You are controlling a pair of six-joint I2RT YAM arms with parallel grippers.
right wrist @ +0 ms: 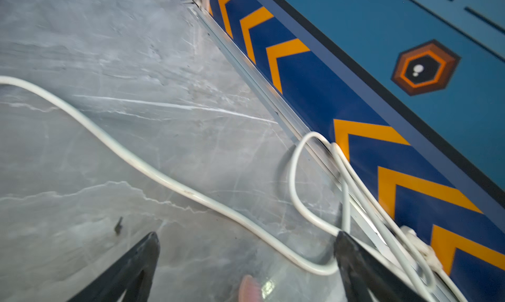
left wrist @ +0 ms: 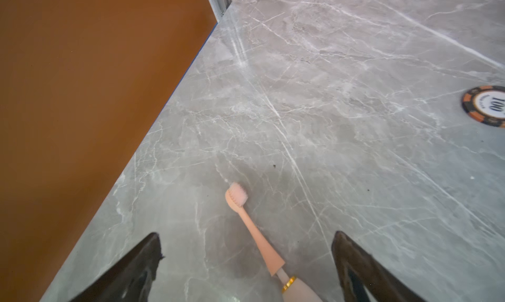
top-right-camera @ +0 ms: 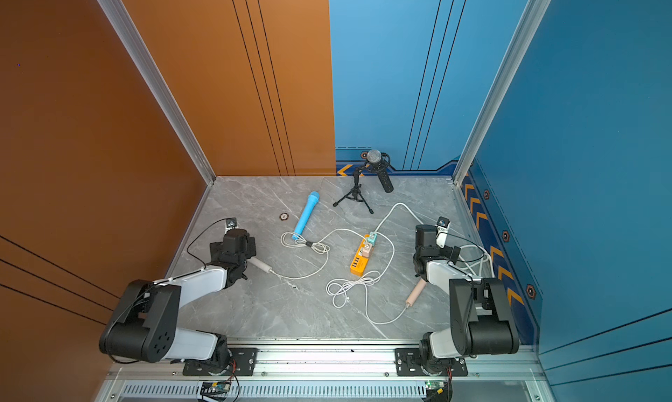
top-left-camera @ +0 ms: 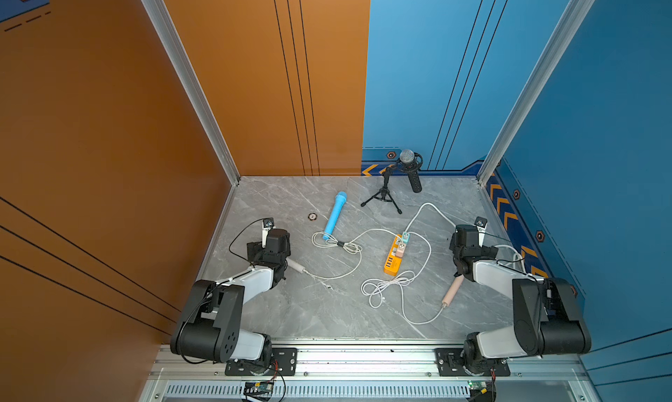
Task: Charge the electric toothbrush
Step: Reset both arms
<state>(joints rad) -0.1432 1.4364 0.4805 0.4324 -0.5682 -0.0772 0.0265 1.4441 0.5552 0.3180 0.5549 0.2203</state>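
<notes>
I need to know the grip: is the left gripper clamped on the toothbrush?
No, the left gripper stands open and the toothbrush lies on the table between its jaws, touching neither.

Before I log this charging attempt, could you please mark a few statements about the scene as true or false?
1. The left gripper and the right gripper are both open, holding nothing. True.
2. The orange power strip has nothing plugged in. False: a teal adapter and a pink adapter sit in it.
3. The blue microphone stands on the tripod. False: it lies flat on the table; the black microphone is on the tripod.
4. A poker chip lies on the table. True.
5. The pink-headed electric toothbrush lies on the table under the left gripper. True.
</notes>
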